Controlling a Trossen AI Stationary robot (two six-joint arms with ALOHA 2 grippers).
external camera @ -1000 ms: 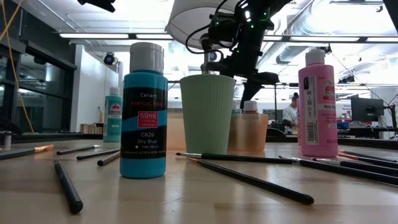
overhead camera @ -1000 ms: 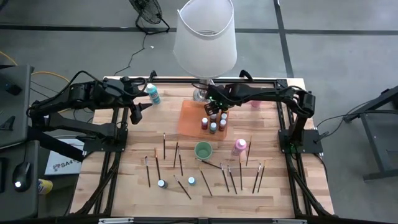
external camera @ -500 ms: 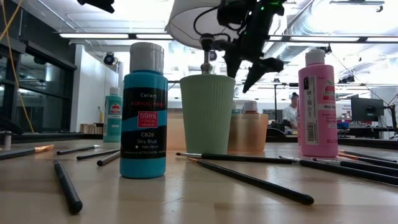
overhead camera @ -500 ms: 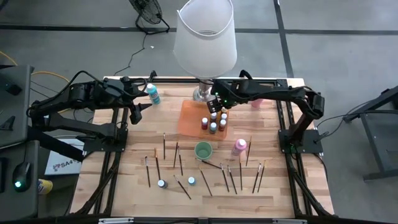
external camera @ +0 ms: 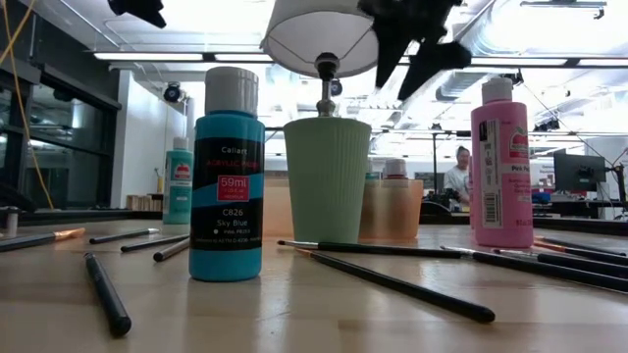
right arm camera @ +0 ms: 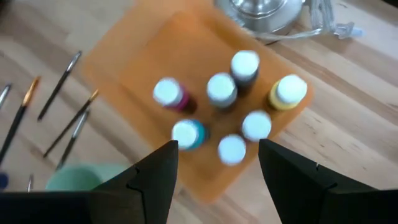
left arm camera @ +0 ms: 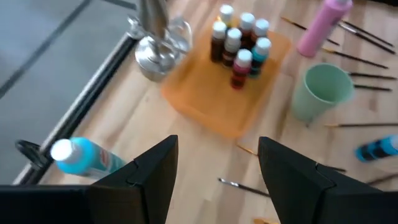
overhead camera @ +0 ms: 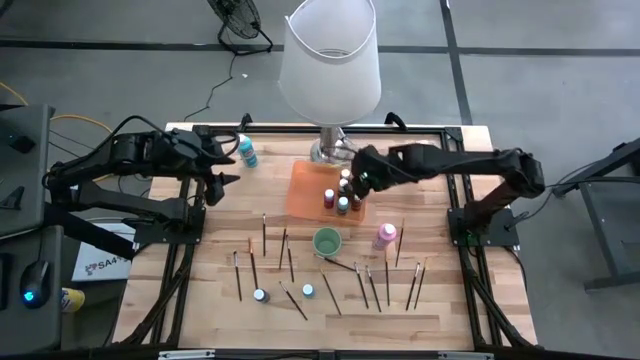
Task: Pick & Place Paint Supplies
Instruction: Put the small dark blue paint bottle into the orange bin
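Several small paint bottles (right arm camera: 221, 109) with white caps stand together in an orange tray (overhead camera: 308, 188). My right gripper (right arm camera: 217, 180) hovers open above them, touching nothing; in the low view it (external camera: 394, 86) is high over the table. My left gripper (overhead camera: 222, 180) stands open and empty at the far left, raised. A teal bottle (overhead camera: 246, 151) stands near it. A green cup (overhead camera: 326, 241), a pink bottle (overhead camera: 385, 236), two small bottles (overhead camera: 260, 296) and several thin brushes (overhead camera: 285, 245) are on the near half of the table.
A big lamp with a white shade (overhead camera: 330, 55) stands on its chrome base (overhead camera: 325, 152) just behind the tray, close to my right gripper. A black frame (overhead camera: 190, 215) runs along the table's sides. Bare wood lies left of the tray.
My right gripper has risen from among the bottles in the tray to well above them and drawn a little toward the table's near edge, its jaws staying apart. The bottles stay standing in the tray.
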